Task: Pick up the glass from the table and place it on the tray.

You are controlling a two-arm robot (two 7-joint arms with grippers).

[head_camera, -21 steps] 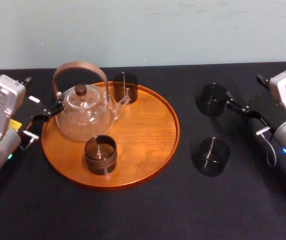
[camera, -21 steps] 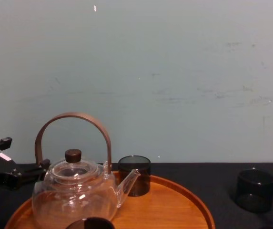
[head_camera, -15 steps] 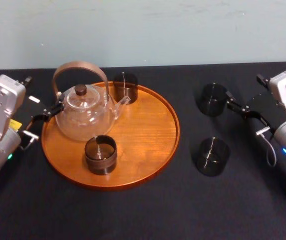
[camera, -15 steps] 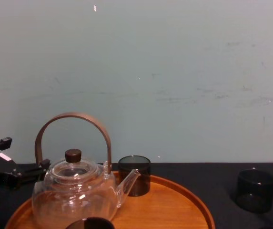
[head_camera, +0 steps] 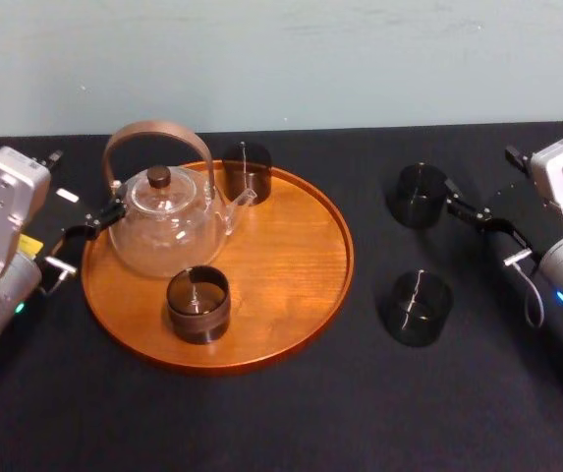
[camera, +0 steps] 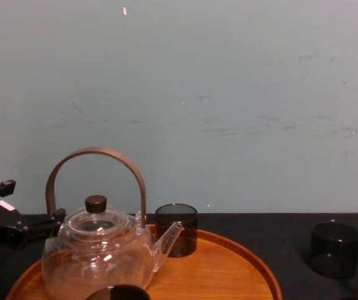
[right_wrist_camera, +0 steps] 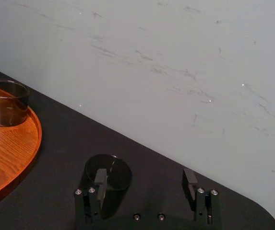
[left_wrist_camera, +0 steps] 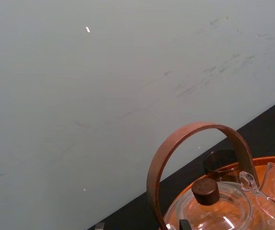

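From where I stand, the matte black counter (head_camera: 281,413) carries a round orange-brown wooden tray (head_camera: 291,265) towards the robot's left. On the tray sit a clear glass teapot with a bent brown wooden handle (head_camera: 168,226), one squat dark smoked tumbler at the back rim (head_camera: 247,172) just by the spout, and another at the front (head_camera: 198,305).

Two more of the same dark tumblers stand upright on the bare counter, off the tray on the robot's right: the far counter tumbler (head_camera: 419,195) and the near counter tumbler (head_camera: 414,307), with a gap between them.

The right pincer (head_camera: 470,205) hangs just beside the far counter tumbler. Its fingers (right_wrist_camera: 100,179) are spread wide apart and grip nothing, and the tumbler sits beyond one finger rather than between the two.

The left pincer (head_camera: 92,214) is parked at the tray's left rim beside the teapot, its fingers also apart.
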